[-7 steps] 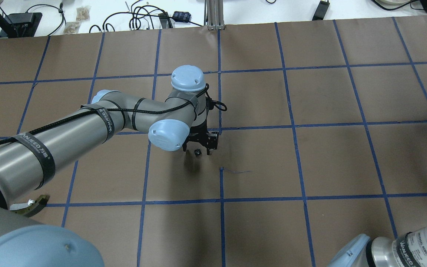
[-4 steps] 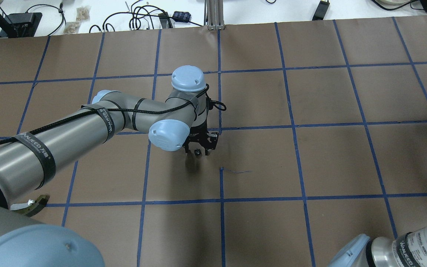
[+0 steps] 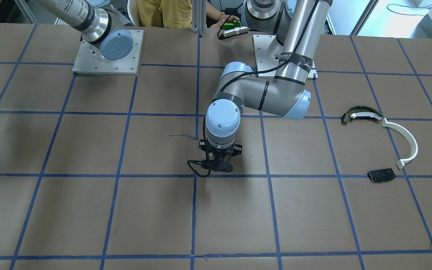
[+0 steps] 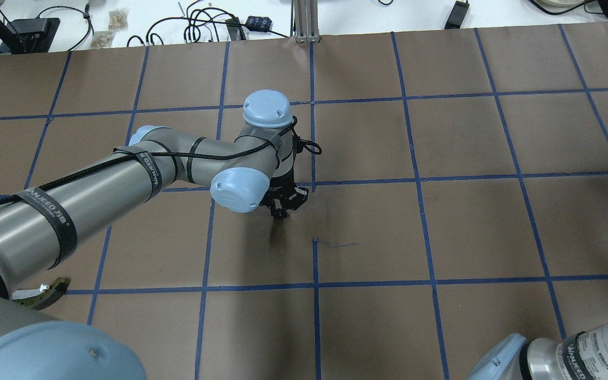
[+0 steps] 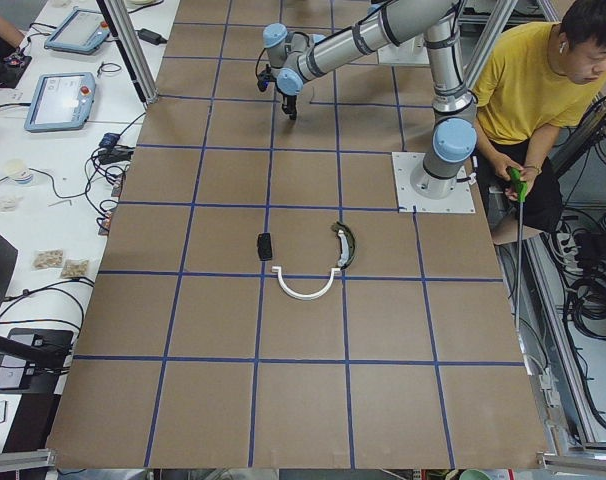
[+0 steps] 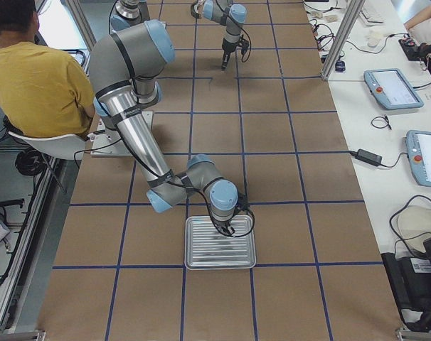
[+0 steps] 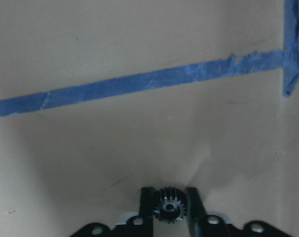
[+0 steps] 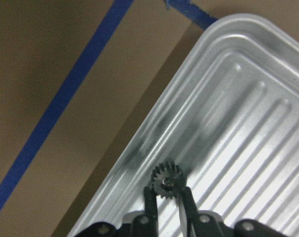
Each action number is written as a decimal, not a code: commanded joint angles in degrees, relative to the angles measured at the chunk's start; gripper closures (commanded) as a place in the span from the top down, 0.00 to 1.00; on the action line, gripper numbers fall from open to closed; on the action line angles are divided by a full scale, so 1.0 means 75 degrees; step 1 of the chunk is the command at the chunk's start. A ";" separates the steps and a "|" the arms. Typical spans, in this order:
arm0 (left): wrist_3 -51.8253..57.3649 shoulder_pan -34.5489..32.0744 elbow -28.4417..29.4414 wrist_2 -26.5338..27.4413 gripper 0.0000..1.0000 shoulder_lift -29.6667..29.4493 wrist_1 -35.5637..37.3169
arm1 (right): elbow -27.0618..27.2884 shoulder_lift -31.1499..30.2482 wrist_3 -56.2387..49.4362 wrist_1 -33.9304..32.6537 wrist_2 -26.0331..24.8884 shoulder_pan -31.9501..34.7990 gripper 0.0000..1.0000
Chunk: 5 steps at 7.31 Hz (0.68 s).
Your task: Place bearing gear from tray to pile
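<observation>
Left claw (image 7: 169, 193): is pinching small gear (image 7: 169, 210), over brown paper (image 7: 115, 148). Right claw (image 8: 168, 191): is pinching second gear (image 8: 167, 180), over ribbed metal tray (image 8: 248, 74).

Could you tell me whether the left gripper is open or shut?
Shut: in the wrist view the left gripper clamps a small gear.

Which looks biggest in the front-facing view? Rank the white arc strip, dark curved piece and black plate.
1. white arc strip
2. dark curved piece
3. black plate
They lie close together, so nearness hardly skews this.
</observation>
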 commanded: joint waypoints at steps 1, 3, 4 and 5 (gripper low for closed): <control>0.0171 0.0502 0.0343 0.0058 0.00 0.0316 -0.0319 | 0.0016 -0.0599 0.0683 0.0547 -0.0001 0.0355 0.00; 0.1325 0.1916 0.1360 0.0105 0.00 0.0656 -0.1685 | 0.0132 -0.1373 0.1842 0.1404 -0.0059 0.1232 0.00; 0.2342 0.2806 0.1620 0.0117 0.00 0.0785 -0.2250 | 0.0458 -0.1748 0.2695 0.1535 -0.0037 0.1875 0.00; 0.3292 0.3627 0.1507 0.0384 0.00 0.0891 -0.2360 | 0.1018 -0.2297 0.3620 0.1432 -0.0036 0.2577 0.00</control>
